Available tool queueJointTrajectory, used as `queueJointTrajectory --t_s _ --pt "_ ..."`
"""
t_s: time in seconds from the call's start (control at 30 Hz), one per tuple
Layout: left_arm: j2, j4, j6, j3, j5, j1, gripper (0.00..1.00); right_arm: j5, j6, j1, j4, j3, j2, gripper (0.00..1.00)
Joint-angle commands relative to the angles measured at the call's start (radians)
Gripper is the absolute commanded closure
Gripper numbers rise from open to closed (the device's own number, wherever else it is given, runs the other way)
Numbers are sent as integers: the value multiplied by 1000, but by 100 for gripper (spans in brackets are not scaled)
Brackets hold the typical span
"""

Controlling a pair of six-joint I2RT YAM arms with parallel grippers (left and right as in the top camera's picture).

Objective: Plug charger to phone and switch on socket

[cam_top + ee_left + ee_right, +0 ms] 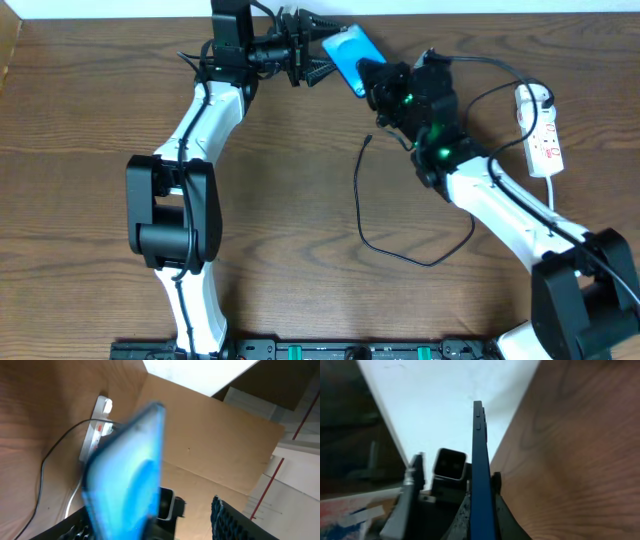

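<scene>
Holding the phone (347,50) clear of the surface (100,200) at the 12 o'clock side, the right gripper (368,80) is clamped tight across its thin body. The left gripper (315,58) stands at the phone's 9 o'clock with its jaws spread wide and grasps nothing. The charger (360,190) lies loose toward 6 o'clock, its tip unplugged. The socket (541,135) sits at 3 o'clock. The step in hand looks like presenting the phone. Next, the free gripper probably must close on the phone and take it over from the right gripper.
</scene>
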Motion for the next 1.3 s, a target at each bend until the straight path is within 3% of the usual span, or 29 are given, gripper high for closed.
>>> queueJointTrajectory --t_s 0.0,0.4,0.57,1.13,1.27 --pt "-24 6 -18 8 25 -10 33 15 19 20 15 15 2 99" --pt "-25 8 -39 8 14 -16 38 -3 129 29 13 15 7 99" --pt "-24 94 -47 8 14 -15 38 -43 149 29 13 15 7 99" --pt "-24 137 -113 8 -12 -13 39 -120 146 34 51 15 7 99" --pt "-25 137 -113 8 -13 -14 43 -113 146 39 51 15 7 99"
